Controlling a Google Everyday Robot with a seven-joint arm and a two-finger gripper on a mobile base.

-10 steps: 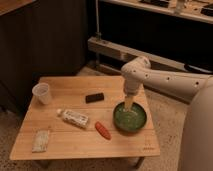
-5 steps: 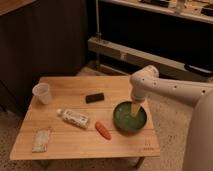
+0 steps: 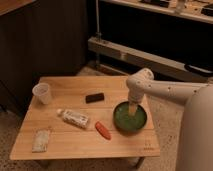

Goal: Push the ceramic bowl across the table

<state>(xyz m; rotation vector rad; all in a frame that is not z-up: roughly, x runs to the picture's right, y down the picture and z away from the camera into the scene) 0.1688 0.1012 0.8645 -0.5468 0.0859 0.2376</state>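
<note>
The green ceramic bowl (image 3: 130,118) sits on the right part of the light wooden table (image 3: 75,142), close to its right edge. My white arm reaches in from the right and bends down over the bowl. My gripper (image 3: 132,109) points down into the bowl, at or just above its inside near the far rim.
On the table lie a translucent plastic cup (image 3: 42,93) at the far left, a small black object (image 3: 94,98) in the middle, a white bottle, a red-orange item (image 3: 103,130) just left of the bowl and a pale packet (image 3: 41,140) at the front left. Dark shelving stands behind.
My arm has come down, and the gripper is now lower over the bowl. The bowl sits in the same place on the table.
</note>
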